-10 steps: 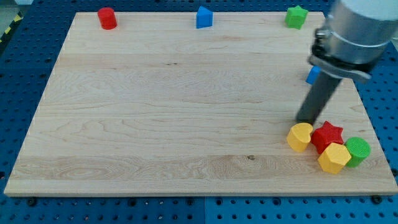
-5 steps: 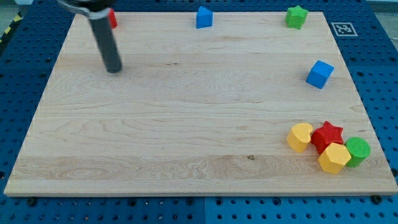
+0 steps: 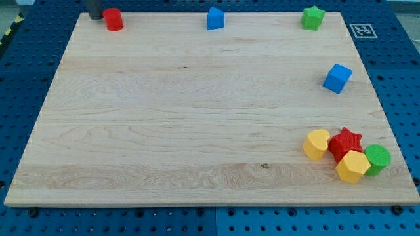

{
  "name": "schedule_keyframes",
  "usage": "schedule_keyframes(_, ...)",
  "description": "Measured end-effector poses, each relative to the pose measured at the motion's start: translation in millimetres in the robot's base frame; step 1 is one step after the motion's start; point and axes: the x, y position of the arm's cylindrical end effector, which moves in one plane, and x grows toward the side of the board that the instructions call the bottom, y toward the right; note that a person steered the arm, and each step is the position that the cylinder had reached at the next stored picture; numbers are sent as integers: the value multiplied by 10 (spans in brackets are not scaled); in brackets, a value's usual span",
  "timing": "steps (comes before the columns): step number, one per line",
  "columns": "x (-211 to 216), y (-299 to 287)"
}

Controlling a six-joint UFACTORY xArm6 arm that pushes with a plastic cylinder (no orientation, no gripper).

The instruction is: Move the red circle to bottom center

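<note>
The red circle [image 3: 113, 19] is a short red cylinder at the view's top left corner of the wooden board [image 3: 197, 118]. My tip [image 3: 96, 18] is the lower end of the dark rod that comes in from the view's top edge. It stands just left of the red circle, close to it or touching it; I cannot tell which. Most of the rod is out of frame.
A blue block [image 3: 215, 18] and a green star [image 3: 313, 17] sit along the top edge. A blue cube [image 3: 337, 78] is at the right. A yellow block [image 3: 316, 143], red star [image 3: 346, 142], yellow hexagon [image 3: 352, 166] and green cylinder [image 3: 377, 158] cluster at bottom right.
The rod has swept from the right side, by the bottom-right cluster, across the board to the top left corner, then up beside the red circle. No block has moved.
</note>
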Motion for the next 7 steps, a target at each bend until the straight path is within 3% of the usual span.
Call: schedule_keyframes(7, 638, 1334)
